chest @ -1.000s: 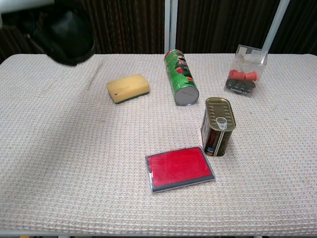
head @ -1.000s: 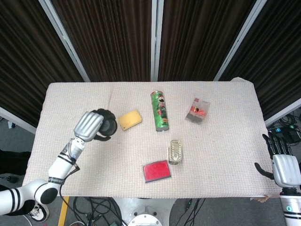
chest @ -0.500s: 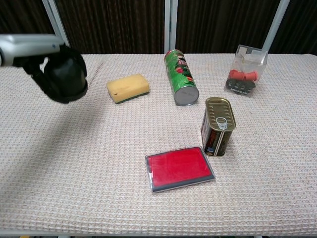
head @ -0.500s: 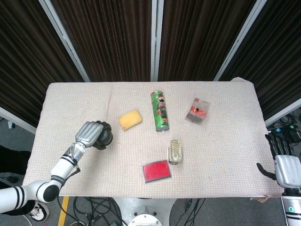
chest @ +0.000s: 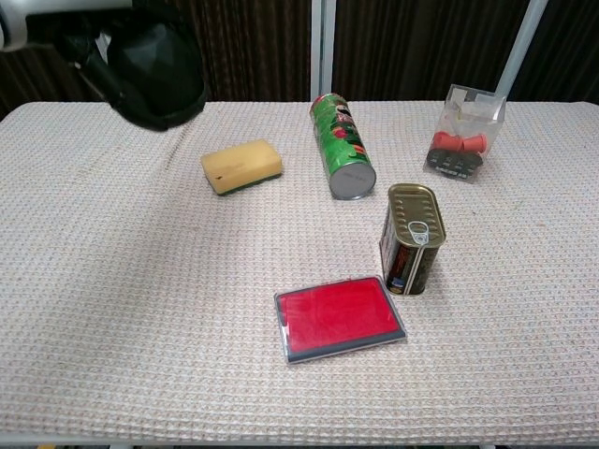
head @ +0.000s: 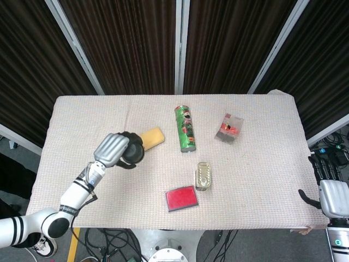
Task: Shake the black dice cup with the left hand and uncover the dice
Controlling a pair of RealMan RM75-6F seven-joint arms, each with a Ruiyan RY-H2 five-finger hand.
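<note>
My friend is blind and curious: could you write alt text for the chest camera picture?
A robot's left hand holds a black dice cup in the air above the table's far left corner. On the table lie a yellow sponge, a green tube on its side, an upright tin, a red case and a clear box.

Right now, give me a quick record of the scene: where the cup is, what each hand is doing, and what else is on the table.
cup: black dice cup, lifted off the table
left hand: left hand grips the cup
right hand: right hand off the table's right edge, holding nothing
dice: not visible
table items: yellow sponge; green can lying on its side; upright tin; red case; clear box
</note>
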